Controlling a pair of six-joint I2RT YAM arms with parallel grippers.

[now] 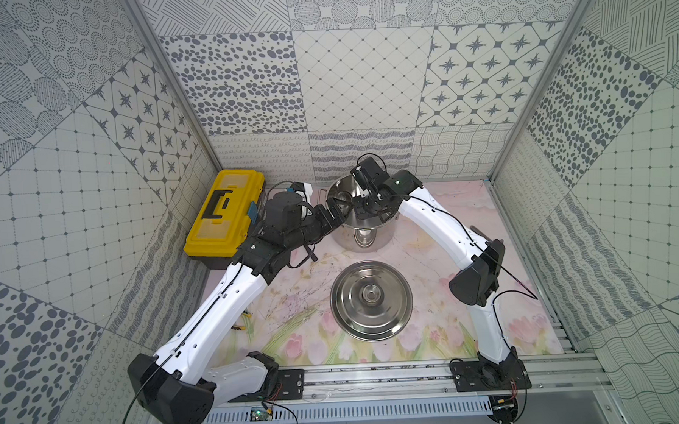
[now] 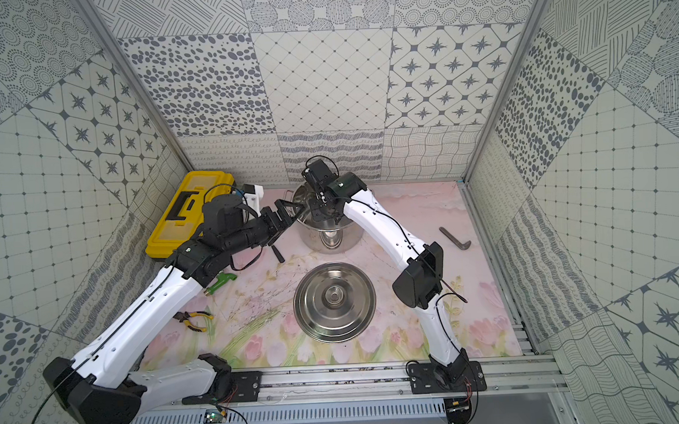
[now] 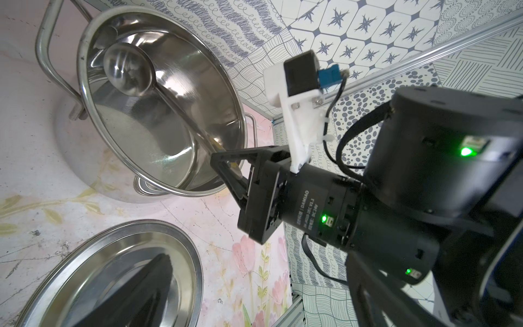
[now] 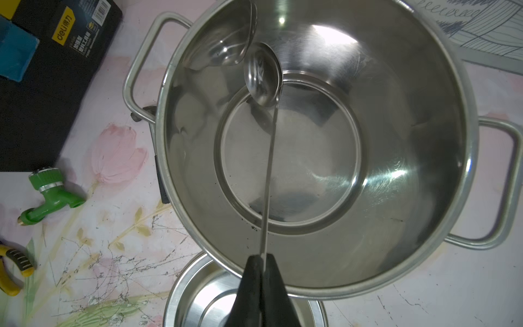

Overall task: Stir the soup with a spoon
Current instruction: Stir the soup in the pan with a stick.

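Observation:
The steel pot (image 1: 347, 240) (image 2: 311, 238) (image 4: 368, 254) stands at the back of the table, and no liquid shows inside it. The spoon (image 4: 263, 75) (image 3: 127, 70), a steel ladle, reaches into the pot with its bowl close to the inner wall on the toolbox side. My right gripper (image 4: 263, 257) (image 3: 223, 161) hangs over the pot's rim, shut on the end of the spoon's thin handle (image 4: 268, 175). My left gripper (image 1: 336, 213) (image 2: 288, 211) (image 3: 254, 260) stands open beside the pot's left rim, holding nothing.
The flat steel lid (image 1: 371, 300) (image 2: 334, 301) (image 4: 198, 300) lies in front of the pot. A yellow toolbox (image 1: 224, 214) sits at the back left. A green tap (image 2: 221, 283), yellow pliers (image 2: 193, 319) and a hex key (image 2: 455, 239) lie on the flowered mat.

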